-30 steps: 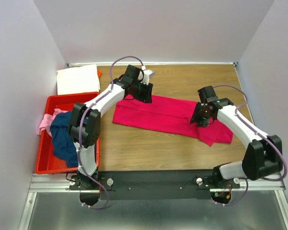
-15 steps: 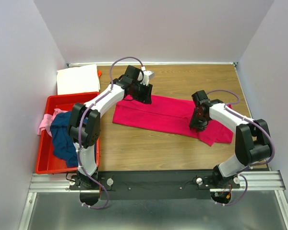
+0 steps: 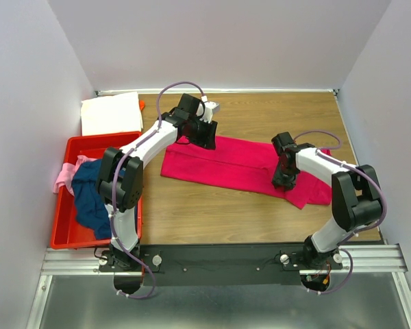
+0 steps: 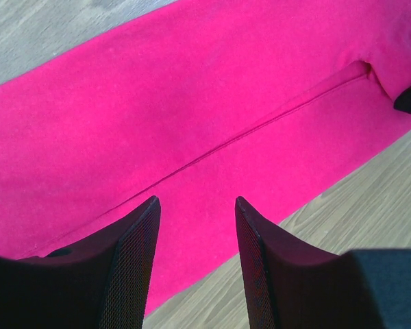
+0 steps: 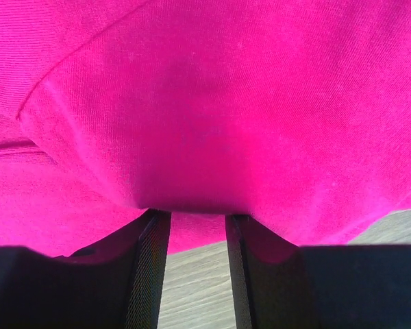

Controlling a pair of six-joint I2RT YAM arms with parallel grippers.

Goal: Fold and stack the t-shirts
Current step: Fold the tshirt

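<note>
The bright magenta-pink t-shirt lies as a long folded band across the middle of the table. My left gripper hangs open just above its far left end; in the left wrist view the open fingers frame the cloth and its seam. My right gripper is low at the shirt's near right edge. In the right wrist view its jaws stand apart, and a fold of the shirt lies just beyond and between the fingertips. The navy blue shirt and the pale pink shirt lie in the red bin. The white shirt lies folded at the back left.
The red plastic bin stands along the left edge of the table, beside my left arm's base. A small orange object lies next to the white shirt. Bare wood shows in front of and behind the magenta shirt.
My right gripper has moved nearer and lower, from the shirt's right part to its near edge, with the wrist turning. The left arm has stayed where it was.
</note>
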